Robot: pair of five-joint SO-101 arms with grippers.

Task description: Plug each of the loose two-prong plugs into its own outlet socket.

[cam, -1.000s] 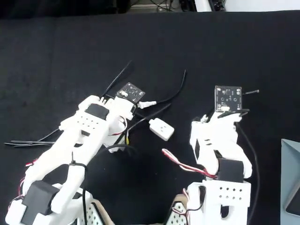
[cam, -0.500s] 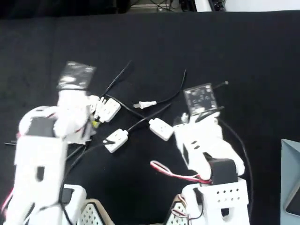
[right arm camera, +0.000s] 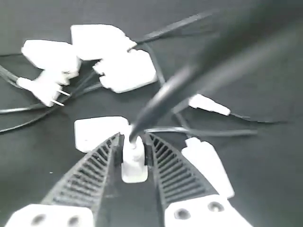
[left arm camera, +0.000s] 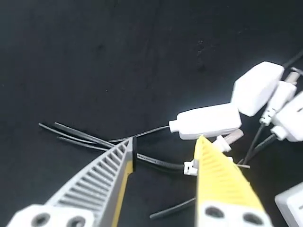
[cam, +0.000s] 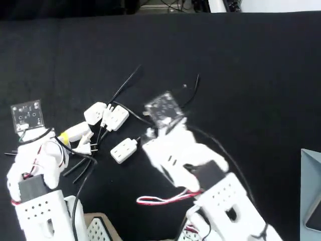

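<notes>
The right gripper (right arm camera: 133, 142) is clamped on a white two-prong plug (right arm camera: 133, 166) (its black cord (right arm camera: 189, 75) rises from the jaws), just beside an outlet socket (right arm camera: 97, 133) on the black worktop (cam: 251, 75). The left gripper (left arm camera: 163, 142), fingers apart, hangs near a second plug (left arm camera: 208, 122).

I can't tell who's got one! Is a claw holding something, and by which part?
The right gripper pinches a white plug by its body's sides. The left gripper is open, holding nothing.
</notes>
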